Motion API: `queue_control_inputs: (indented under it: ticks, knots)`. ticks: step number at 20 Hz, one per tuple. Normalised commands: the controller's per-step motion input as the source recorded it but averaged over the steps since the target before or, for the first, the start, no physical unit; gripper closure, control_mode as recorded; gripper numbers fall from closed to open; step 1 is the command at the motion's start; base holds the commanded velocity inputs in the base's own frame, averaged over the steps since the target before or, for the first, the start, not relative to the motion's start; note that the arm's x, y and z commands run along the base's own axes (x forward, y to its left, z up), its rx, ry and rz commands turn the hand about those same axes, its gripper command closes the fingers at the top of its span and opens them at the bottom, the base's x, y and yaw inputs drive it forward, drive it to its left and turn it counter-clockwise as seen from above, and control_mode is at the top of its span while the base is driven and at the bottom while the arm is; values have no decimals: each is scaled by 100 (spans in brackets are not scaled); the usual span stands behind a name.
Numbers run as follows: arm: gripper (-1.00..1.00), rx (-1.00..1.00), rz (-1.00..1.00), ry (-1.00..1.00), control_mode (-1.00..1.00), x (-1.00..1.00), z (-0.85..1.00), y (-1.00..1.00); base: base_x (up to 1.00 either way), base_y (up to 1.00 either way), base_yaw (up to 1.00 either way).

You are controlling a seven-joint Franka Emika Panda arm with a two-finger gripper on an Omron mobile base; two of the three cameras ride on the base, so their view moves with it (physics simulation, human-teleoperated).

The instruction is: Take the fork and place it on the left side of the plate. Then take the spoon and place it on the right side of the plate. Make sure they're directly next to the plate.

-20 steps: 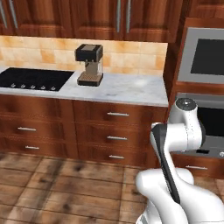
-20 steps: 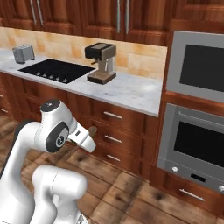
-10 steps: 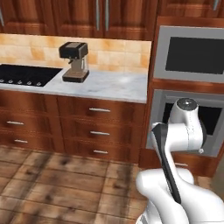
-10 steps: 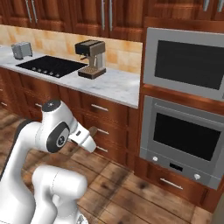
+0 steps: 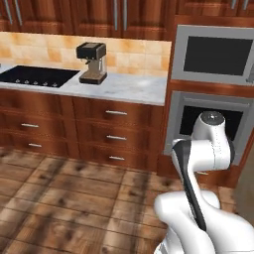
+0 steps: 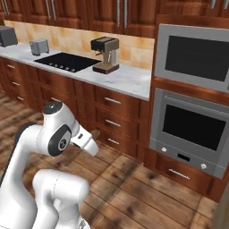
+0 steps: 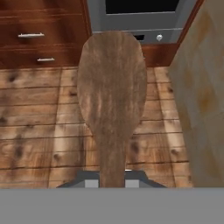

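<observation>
Wooden spoon point(image 7: 112, 105) gripped by its handle in the pincer point(image 7: 112, 178), bowl pointing straight out ahead.

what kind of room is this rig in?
A rendered home kitchen, by the look: cooktop and coffee machine on a marble counter, built-in oven under a microwave.

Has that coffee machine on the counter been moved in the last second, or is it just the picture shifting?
No. The coffee machine sits the same way beside the stovetop on the counter; the whole view shifted together, so the camera moved, not the machine.
</observation>
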Motion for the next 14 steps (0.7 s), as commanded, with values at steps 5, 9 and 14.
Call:
queue_control_inputs:
  ticks: [5,9,14]
  knots:
    - [100,0,0,0,100,0,0,0,-91,0,4]
    - [100,0,0,0,100,0,0,0,-94,5,2]
    - [100,0,0,0,100,0,0,0,-93,17,0]
